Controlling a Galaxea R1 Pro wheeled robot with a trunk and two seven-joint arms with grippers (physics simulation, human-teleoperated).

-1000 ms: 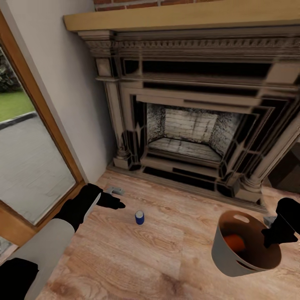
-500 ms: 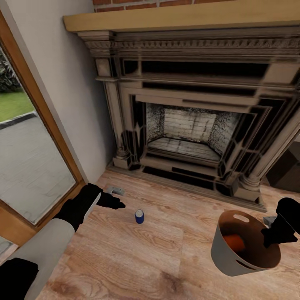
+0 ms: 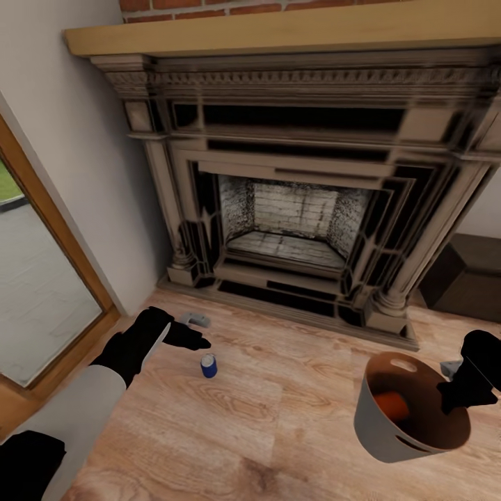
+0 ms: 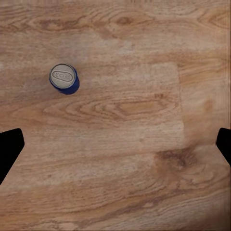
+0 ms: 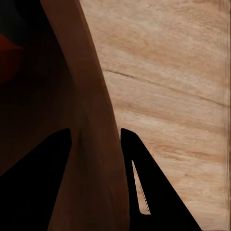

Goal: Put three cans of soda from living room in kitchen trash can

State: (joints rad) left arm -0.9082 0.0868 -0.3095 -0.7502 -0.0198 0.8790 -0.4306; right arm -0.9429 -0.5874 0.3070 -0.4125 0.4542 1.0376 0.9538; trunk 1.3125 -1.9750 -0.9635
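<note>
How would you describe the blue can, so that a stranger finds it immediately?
Look at the wood floor before the dark fireplace. The blue can stands upright there, just beside the left gripper. It is small, dark blue and silver-topped; the other visible can is orange, inside the grey bin.

We're in a home living room: ornate dark fireplace (image 3: 292, 209), wood plank floor (image 3: 278, 417), wood-framed glass door (image 3: 42, 292).

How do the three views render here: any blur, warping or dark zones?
Head view: sharp, but the fireplace texture looks warped and smeared. Left wrist view: crisp; blue can stands on evenly lit floor. Right wrist view: bin interior very dark, with an orange patch.
</note>
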